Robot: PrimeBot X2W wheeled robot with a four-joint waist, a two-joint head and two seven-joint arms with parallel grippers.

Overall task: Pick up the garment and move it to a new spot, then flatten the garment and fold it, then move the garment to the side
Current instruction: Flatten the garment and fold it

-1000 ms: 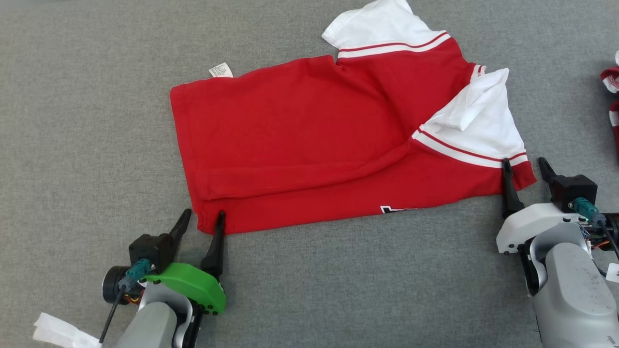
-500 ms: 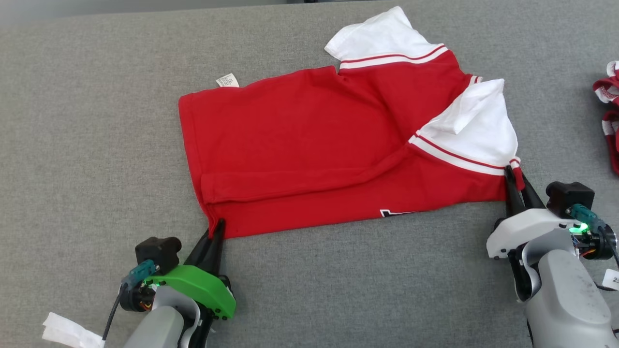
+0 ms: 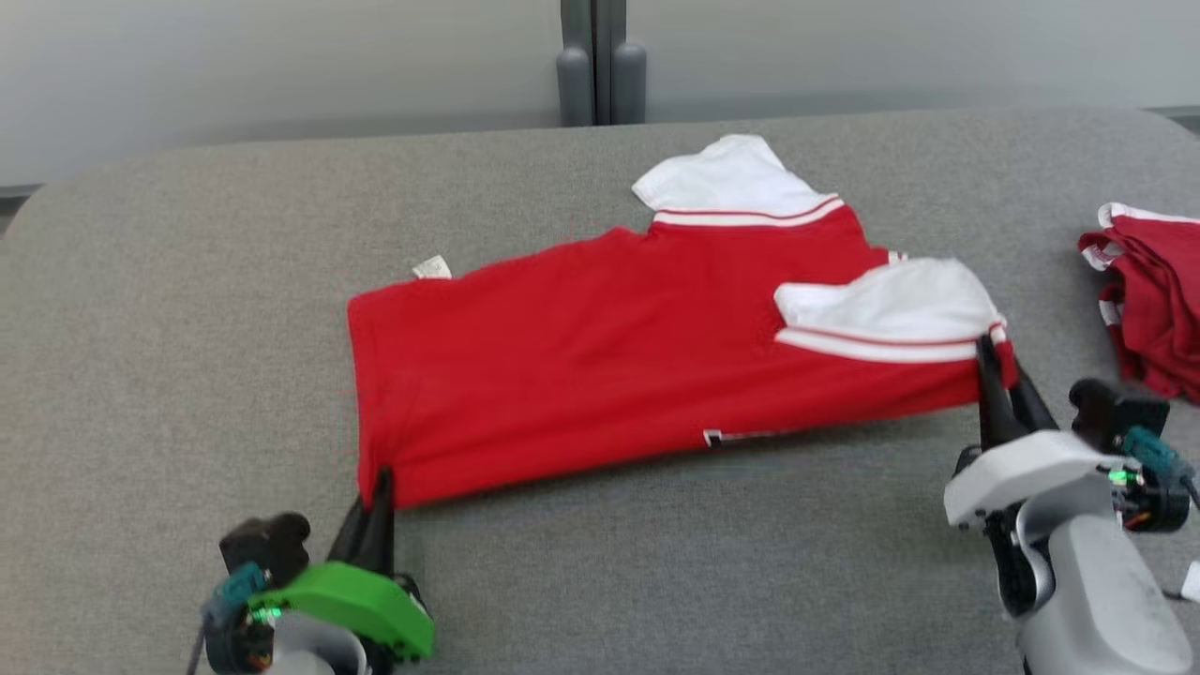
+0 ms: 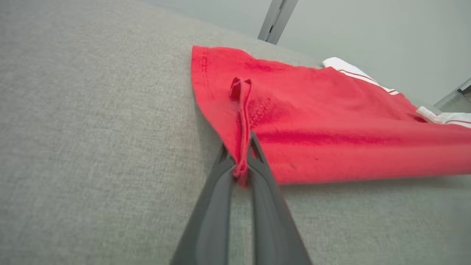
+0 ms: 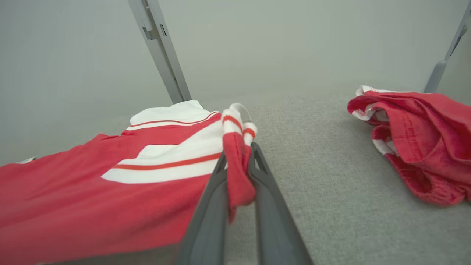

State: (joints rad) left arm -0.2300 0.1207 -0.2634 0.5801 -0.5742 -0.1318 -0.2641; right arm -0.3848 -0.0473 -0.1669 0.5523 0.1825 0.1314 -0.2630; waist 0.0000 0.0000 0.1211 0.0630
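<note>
The garment [image 3: 581, 356] is a red shirt with white, red-striped sleeves, lying partly folded on the grey table [image 3: 187, 281]. My left gripper [image 3: 380, 487] is shut on its near left hem corner, with red cloth bunched between the fingers [image 4: 217, 191] in the left wrist view, where the garment [image 4: 331, 129] stretches away to the right. My right gripper [image 3: 1001, 361] is shut on the near right corner by the white sleeve; the right wrist view shows red and striped fabric [image 5: 235, 162] pinched between its fingers [image 5: 265, 191]. The near edge hangs lifted between both grippers.
A second red and white cloth pile [image 3: 1148, 300] lies at the table's right edge, also seen as a crumpled heap [image 5: 415, 140] in the right wrist view. A grey post [image 3: 600, 66] stands behind the table against a pale wall. Open grey table surface lies at the left and front.
Both grippers went from open to shut on the garment's near corners and have raised the near edge. The head camera has tilted up, bringing the wall and table's far edge into view.
</note>
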